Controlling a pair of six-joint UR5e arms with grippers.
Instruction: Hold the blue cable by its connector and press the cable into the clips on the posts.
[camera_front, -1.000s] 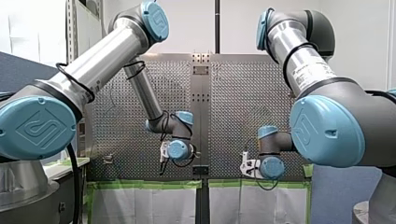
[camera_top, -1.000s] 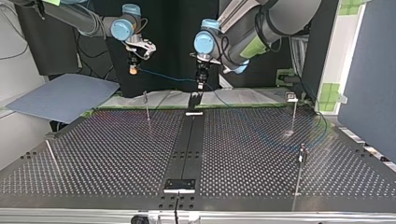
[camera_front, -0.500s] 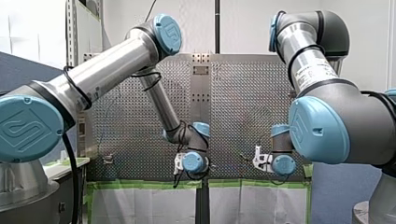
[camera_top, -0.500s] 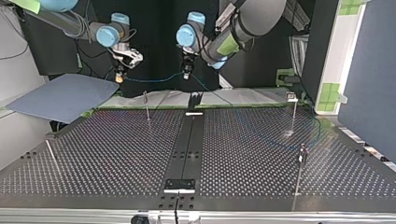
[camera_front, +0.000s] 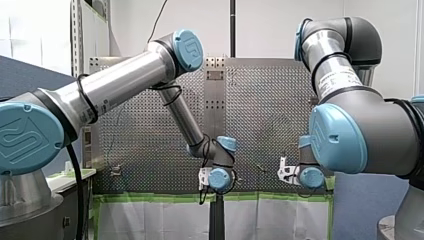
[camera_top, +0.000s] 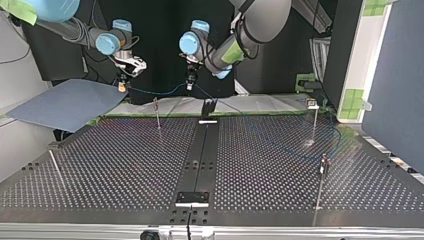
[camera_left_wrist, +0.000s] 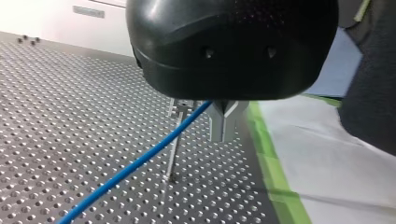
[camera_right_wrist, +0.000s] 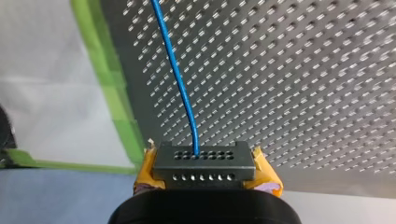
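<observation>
Bench test under way: the jaws of the right arm (camera_top: 107, 42) are clamping the connector (camera_right_wrist: 204, 161) tight between yellow pads (camera_right_wrist: 145, 169), while the jaws of the left arm (camera_top: 250, 25) are pinching, it seems, the blue cable (camera_top: 155, 93) farther along. The held span is hanging crosswise over the far edge of the counter (camera_top: 100, 165), sagging just above the clip (camera_top: 155, 101) on a post (camera_top: 158, 120) standing roughly midway between both arms. Both arms are likely heading sideways.

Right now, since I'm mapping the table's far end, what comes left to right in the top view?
Grey-blue flat sheet → my right pincer → thin metal post → my left pincer → clip-topped metal post.
</observation>
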